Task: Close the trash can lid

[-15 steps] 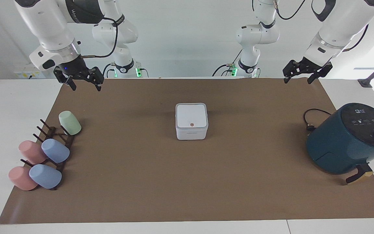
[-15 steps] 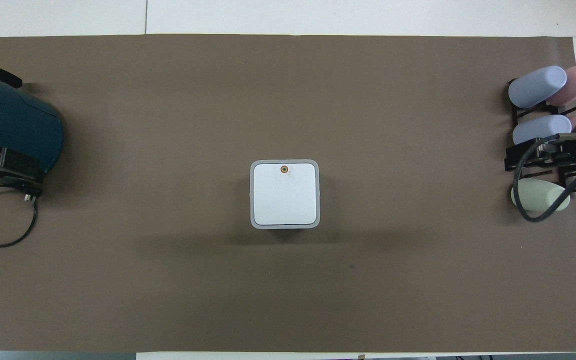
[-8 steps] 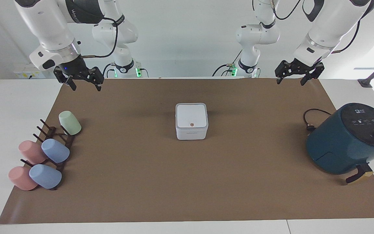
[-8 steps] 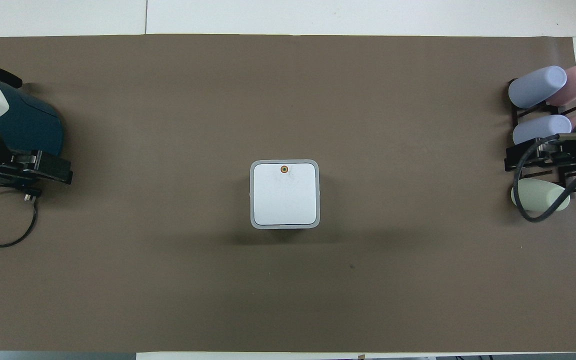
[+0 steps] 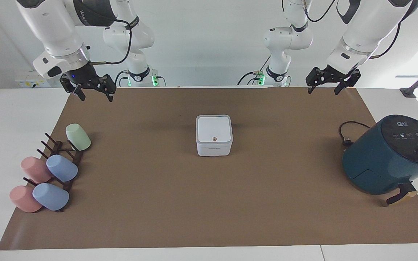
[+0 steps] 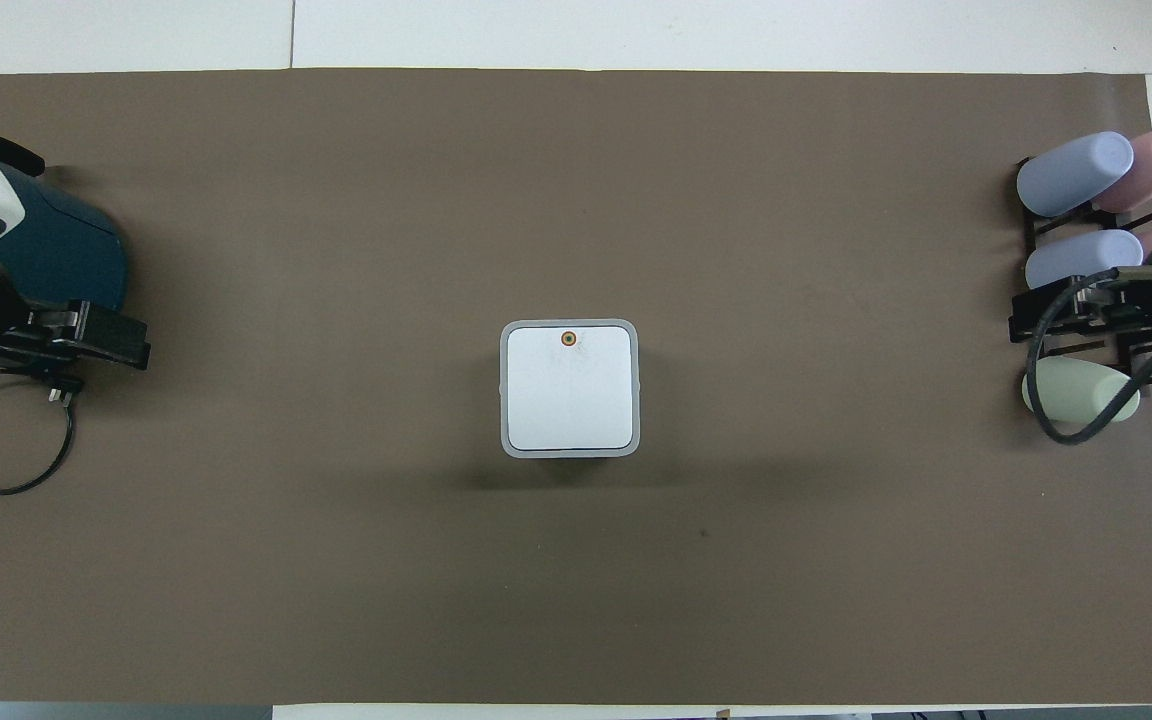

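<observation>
Centre of the table [image 5: 209, 217], on a matte brown paper sheet [image 5: 158, 195]: the trash can [image 5: 214, 148], a small white plastic cube with rounded corners, lid [image 5: 213, 129] lying flat and shut, smooth square top ringed in pale grey, a small orange-ringed dot [image 6: 568, 339] at the edge farther from the robots. Toward the left arm's end: a glossy dark teal air fryer [image 5: 386, 156], rounded body, black control top, coiled black cord [image 5: 347, 134] beside it. Toward the right arm's end: a dark wooden peg rack [image 5: 62, 159] bearing matte pastel cups [image 5: 62, 168] in green, blue and pink. Left gripper [image 5: 328, 84] raised over the sheet's left end, by the air fryer, fingers spread apart, holding nothing. Right gripper [image 5: 93, 92] likewise raised over the cup rack at the sheet's right end, fingers parted and empty.
</observation>
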You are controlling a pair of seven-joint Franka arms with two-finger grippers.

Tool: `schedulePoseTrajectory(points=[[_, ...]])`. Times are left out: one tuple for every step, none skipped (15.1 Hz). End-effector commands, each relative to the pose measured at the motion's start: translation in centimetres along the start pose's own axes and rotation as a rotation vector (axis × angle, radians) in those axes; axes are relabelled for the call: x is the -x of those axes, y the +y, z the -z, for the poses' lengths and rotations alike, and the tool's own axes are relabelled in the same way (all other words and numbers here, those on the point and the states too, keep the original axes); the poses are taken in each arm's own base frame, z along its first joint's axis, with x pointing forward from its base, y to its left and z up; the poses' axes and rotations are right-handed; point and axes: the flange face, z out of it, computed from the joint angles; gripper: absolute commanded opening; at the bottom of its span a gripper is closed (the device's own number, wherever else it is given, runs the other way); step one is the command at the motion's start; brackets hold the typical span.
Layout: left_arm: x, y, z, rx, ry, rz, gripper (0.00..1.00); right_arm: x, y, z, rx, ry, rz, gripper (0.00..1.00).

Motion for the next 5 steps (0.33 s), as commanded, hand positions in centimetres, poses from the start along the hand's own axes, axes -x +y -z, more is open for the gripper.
schedulePoseTrajectory(points=[[0.76,-0.27,0.63,-0.006,0.007,0.020,1.00,-0.04,0.33,0.12,0.002,-0.006,0.009,1.00],[0.74,-0.35,0.64,-0.005,0.009,0.020,1.00,-0.04,0.33,0.12,0.002,-0.006,0.009,1.00],[0.74,-0.35,0.64,-0.005,0.009,0.020,1.00,-0.02,0.25,0.03,0.002,-0.009,0.011,1.00],[0.76,-0.35,0.56,-0.005,0.006,0.020,1.00,-0.04,0.33,0.12,0.002,-0.006,0.009,1.00],[0.81,-0.27,0.56,-0.006,0.006,0.018,1.00,-0.03,0.33,0.10,0.002,-0.007,0.009,1.00]])
